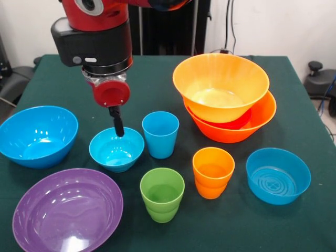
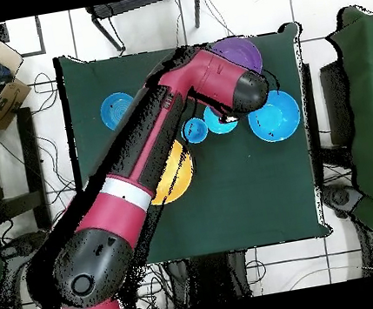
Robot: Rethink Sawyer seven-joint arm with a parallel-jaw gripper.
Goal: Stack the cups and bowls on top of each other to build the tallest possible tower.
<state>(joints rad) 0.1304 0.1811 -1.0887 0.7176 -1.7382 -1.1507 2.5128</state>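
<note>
Gripper [image 1: 117, 125] hangs straight down over the far rim of the small blue bowl [image 1: 116, 149], its dark tip reaching the rim line or just inside it. Only one narrow dark finger shape shows in the front view, so whether the jaws are spread or pressed together cannot be told, and nothing appears to be held. That vertical line from tool to bowl is the relation the next move turns on: the bowl lies directly beneath, slightly toward the camera side of the tip, so a short descent would probably put the tip at the bowl's wall.

The tower [image 1: 224, 97] so far is a large orange bowl with what looks like a red bowl and a second orange bowl nested in it, the top one tilted. It stands well apart from the gripper, across the blue cup [image 1: 160, 134], on the side away from the large blue bowl [image 1: 38, 135].

The green cup [image 1: 162, 194] and orange cup [image 1: 212, 172] stand upright nearer the camera, with the purple bowl [image 1: 67, 210] and another blue bowl [image 1: 278, 175] toward the front corners. All sit loose on the green table [image 1: 294, 231].

In the overhead view the arm [image 2: 148, 168] covers the tower only partly, and the gripper itself is hidden under the wrist.
</note>
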